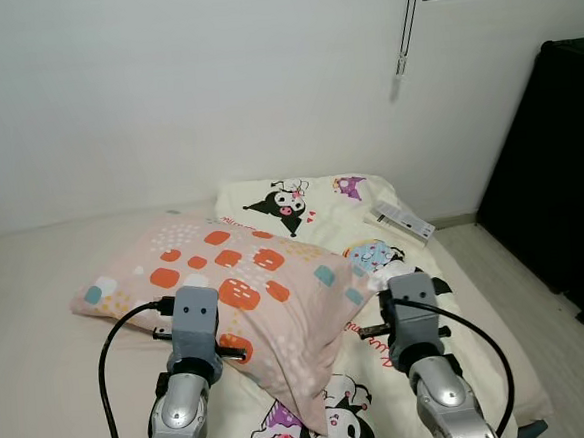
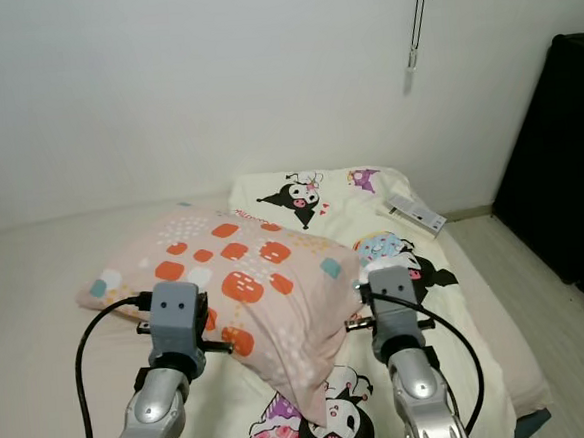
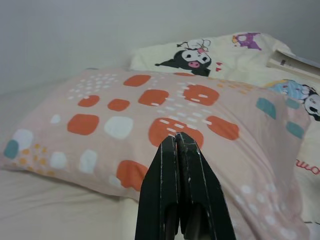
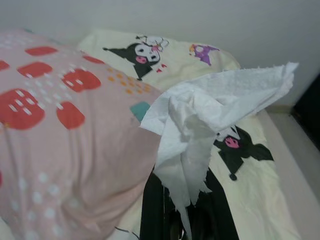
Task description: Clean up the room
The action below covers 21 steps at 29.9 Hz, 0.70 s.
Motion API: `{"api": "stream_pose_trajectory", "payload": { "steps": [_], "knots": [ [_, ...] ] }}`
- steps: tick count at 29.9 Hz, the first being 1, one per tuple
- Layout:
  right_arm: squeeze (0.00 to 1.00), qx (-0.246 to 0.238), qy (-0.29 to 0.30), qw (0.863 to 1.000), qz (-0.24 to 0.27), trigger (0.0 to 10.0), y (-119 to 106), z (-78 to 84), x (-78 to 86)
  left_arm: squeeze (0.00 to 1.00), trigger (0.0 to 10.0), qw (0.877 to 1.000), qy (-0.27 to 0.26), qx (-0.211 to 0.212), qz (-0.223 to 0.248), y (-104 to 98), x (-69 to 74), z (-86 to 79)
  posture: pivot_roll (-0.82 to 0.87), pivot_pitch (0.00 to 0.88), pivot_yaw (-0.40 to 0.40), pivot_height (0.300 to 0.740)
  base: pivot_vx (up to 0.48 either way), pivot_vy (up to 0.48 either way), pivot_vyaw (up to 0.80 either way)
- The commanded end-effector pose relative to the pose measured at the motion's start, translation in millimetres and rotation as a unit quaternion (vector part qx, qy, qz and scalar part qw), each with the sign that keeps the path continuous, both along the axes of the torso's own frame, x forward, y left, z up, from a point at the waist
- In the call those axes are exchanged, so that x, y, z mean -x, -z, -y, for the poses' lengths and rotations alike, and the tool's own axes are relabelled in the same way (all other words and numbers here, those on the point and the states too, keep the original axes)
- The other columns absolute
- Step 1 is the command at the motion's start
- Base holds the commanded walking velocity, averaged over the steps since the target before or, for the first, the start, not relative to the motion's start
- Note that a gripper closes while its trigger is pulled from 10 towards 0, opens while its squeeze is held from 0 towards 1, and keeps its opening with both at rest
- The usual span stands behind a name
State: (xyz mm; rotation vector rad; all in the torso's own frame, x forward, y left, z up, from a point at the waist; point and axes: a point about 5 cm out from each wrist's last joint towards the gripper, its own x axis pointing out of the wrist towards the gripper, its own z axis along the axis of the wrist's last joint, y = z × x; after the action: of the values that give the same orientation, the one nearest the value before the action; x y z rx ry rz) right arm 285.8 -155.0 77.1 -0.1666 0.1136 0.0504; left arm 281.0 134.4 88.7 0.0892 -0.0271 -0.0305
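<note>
A crumpled white tissue hangs from my right gripper, which is shut on it above the cartoon-print bedsheet. In the eye views the tissue shows just ahead of my right wrist. A pink pillow with orange, white and teal patches lies tilted on the bed between my arms. My left gripper is shut with nothing in it and points at the pillow's near side, slightly above it.
A flat white packet lies on the bed's far right corner. A tall black cabinet stands at the right across a strip of floor. A blind cord hangs on the white wall.
</note>
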Motion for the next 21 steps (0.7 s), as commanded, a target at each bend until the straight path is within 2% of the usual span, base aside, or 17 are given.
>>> {"api": "stream_pose_trajectory", "payload": {
  "steps": [1, 13, 21],
  "knots": [
    [0.0, 0.011, -0.004, 1.0, -0.017, 10.0, 9.4, -1.5, 4.3, 0.0, 10.0, 1.0, 0.004, 0.004, -0.011, 6.6, 3.7, 0.1, -0.01, 0.076, -0.006, 0.74, 0.0, 0.0, 0.0],
    [0.0, 0.011, -0.017, 0.999, -0.027, 10.0, 14.8, -5.7, 7.7, 0.0, 10.0, 1.0, 0.008, 0.001, -0.007, 5.5, 3.1, 1.5, -0.02, 0.079, -0.003, 0.74, 0.0, 0.0, 0.0],
    [0.0, 0.001, -0.023, 0.999, -0.023, 10.0, 13.5, -6.7, 7.6, 0.0, 10.0, 1.0, 0.012, -0.002, -0.006, 6.4, 4.2, 3.7, -0.02, 0.076, -0.005, 0.74, 0.0, 0.0, -0.76]
  ]
}}
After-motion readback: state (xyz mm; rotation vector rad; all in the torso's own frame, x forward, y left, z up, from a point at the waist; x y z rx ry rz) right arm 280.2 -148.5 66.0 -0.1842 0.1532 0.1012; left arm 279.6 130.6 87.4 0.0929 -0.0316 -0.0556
